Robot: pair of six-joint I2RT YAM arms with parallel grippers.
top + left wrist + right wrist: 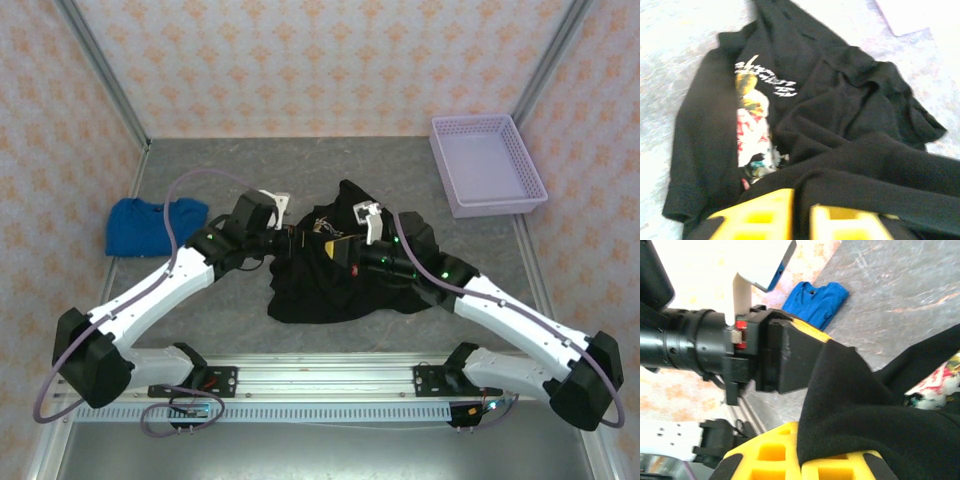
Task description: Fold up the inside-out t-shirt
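black t-shirt (320, 290) bunched mid-frame on grey desk (230, 160), right pincer (802, 462) clamped on its cloth, left pincer (801, 207) at the cloth, grip unclear

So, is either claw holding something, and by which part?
The right claw pinches a fold of the t-shirt near its print. Left claw: cannot tell.

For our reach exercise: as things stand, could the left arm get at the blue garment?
Probably yes. The blue garment lies on open table beside the left arm, nothing between; its tool would only have to swing back from the black t-shirt.
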